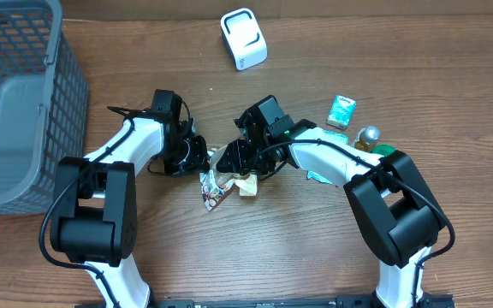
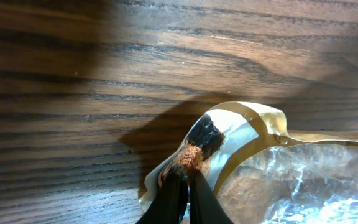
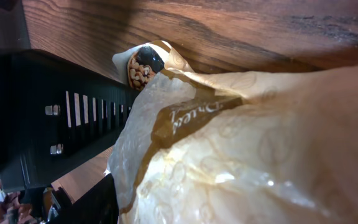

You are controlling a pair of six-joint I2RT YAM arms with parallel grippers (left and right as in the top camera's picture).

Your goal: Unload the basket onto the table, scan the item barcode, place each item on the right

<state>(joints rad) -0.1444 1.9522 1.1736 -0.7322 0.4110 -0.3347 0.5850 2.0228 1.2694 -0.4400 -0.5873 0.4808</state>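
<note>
Snack bag (image 1: 215, 188) lying on bench (image 1: 315, 257); we're pinching its corner with the left fingers (image 2: 169, 202). Right fingers (image 1: 229, 161) are sitting against it, can't tell whether they're gripping.

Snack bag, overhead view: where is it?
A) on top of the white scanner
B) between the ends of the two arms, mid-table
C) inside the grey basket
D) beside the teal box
B: the snack bag sits between the left arm and right arm, apart from the basket and scanner.
</note>
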